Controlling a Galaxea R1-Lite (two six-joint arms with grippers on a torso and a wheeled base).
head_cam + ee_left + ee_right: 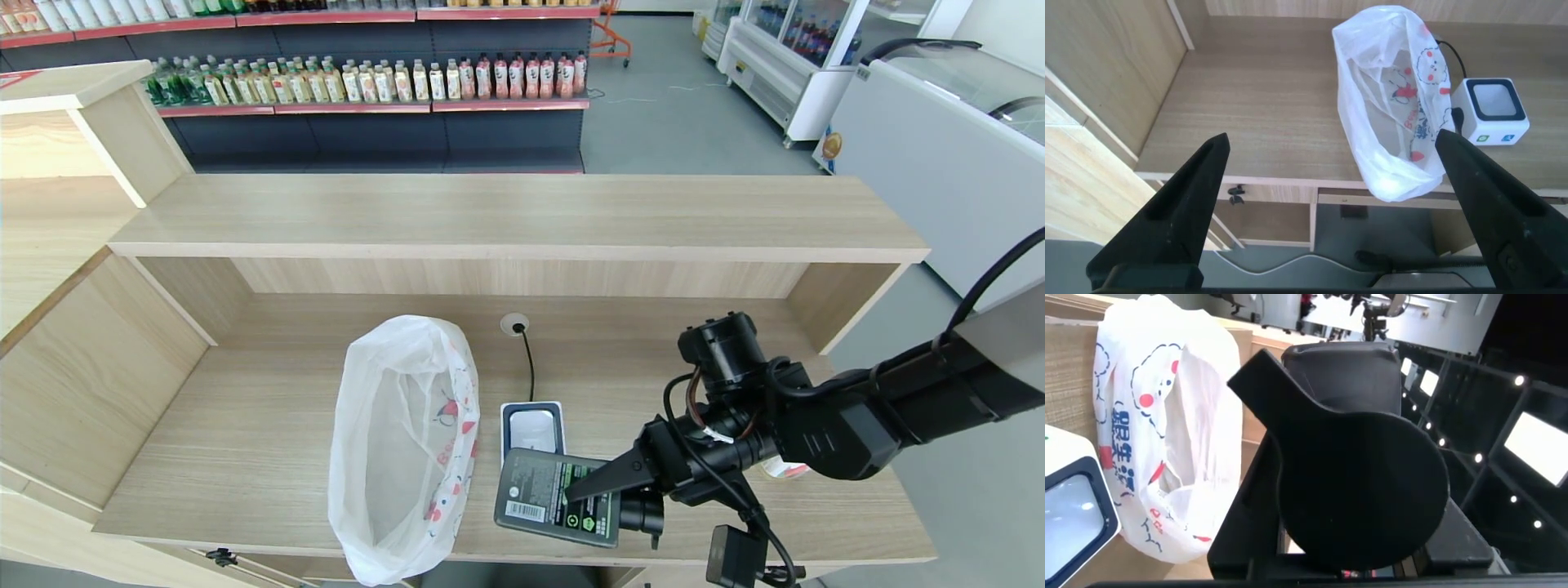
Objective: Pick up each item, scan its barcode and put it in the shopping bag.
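My right gripper (608, 490) is shut on a dark grey bottle (543, 496) with a white barcode label and green print, held flat just in front of the white barcode scanner (531, 428). In the right wrist view the bottle's black pump cap shows between the fingers, beside the scanner (1074, 510). The white plastic shopping bag (406, 445) with red prints stands open to the left of the scanner. My left gripper (1335, 220) is open and hovers off the counter's front edge, above and before the bag (1392, 106) and scanner (1493, 110).
A wooden counter (269, 408) with a raised back shelf (522, 216) and side walls encloses the work area. The scanner's black cable (526, 355) runs to a hole at the back. A small item (784, 468) lies partly hidden under my right arm.
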